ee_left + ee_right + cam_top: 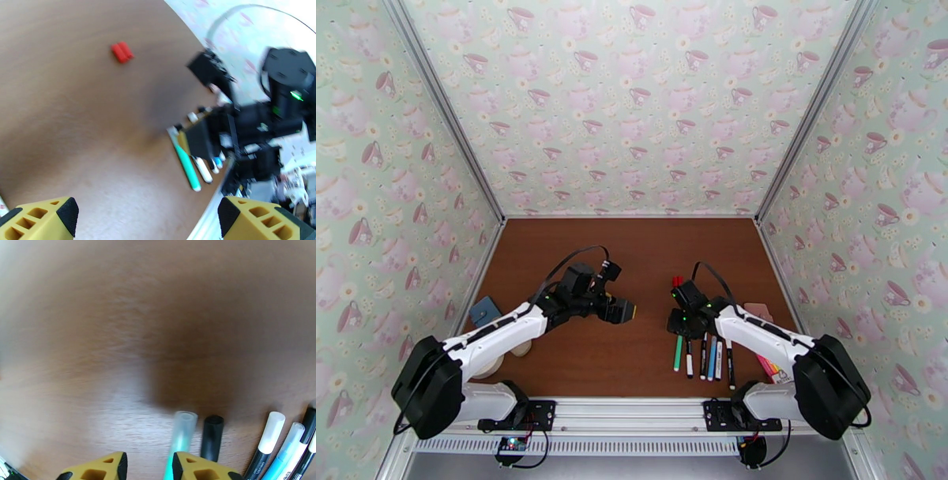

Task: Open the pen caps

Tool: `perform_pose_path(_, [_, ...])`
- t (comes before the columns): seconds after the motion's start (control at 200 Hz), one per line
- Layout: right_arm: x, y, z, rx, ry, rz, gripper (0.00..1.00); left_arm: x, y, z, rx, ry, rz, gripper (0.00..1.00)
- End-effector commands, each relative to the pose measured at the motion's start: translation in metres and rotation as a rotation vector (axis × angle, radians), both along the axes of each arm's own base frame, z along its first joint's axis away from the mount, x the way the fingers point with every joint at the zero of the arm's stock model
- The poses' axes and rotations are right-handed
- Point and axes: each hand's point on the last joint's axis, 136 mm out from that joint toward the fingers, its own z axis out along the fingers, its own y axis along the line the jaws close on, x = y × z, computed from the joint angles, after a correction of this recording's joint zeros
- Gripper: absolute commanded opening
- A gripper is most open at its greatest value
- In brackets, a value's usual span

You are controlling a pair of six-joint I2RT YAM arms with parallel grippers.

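High rear overview — two wrist views close above table (632, 260), green pen (187, 165) shared

Red pen caps (122, 52), brown wood-grain table (59, 118), green pen (185, 165), perhaps teal; teacup-patterned walls (632, 103).

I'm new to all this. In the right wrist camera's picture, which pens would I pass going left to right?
Green pen with a clear cap → black-capped pen → white-capped pen → light blue pen → black pen by the right edge.
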Motion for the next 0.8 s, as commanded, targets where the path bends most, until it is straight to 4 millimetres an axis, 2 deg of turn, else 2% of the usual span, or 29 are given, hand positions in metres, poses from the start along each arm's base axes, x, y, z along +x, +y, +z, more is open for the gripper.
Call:
perform_pose_path(0.0, [-0.001, -0.008, -0.011, -0.048, 0.014, -0.051, 0.35, -0.013, -0.006, 0.012, -0.045, 0.008, -0.090, 1.00])
perform_pose_path(0.21, [-0.001, -0.013, -0.024, -0.088, 0.036, -0.059, 0.34, -0.007, -0.009, 0.013, -0.046, -0.014, -0.067, 1.00])
perform_pose_path(0.536, [0.010, -0.003, -0.030, -0.058, 0.009, -0.054, 0.32, -0.002, -0.012, 0.011, -0.053, -0.020, -0.031, 1.00])
perform_pose_path(0.796, [0.017, 0.001, -0.030, -0.055, -0.021, -0.046, 0.22, 0.000, -0.013, 0.016, -0.068, -0.032, -0.006, 1.00])
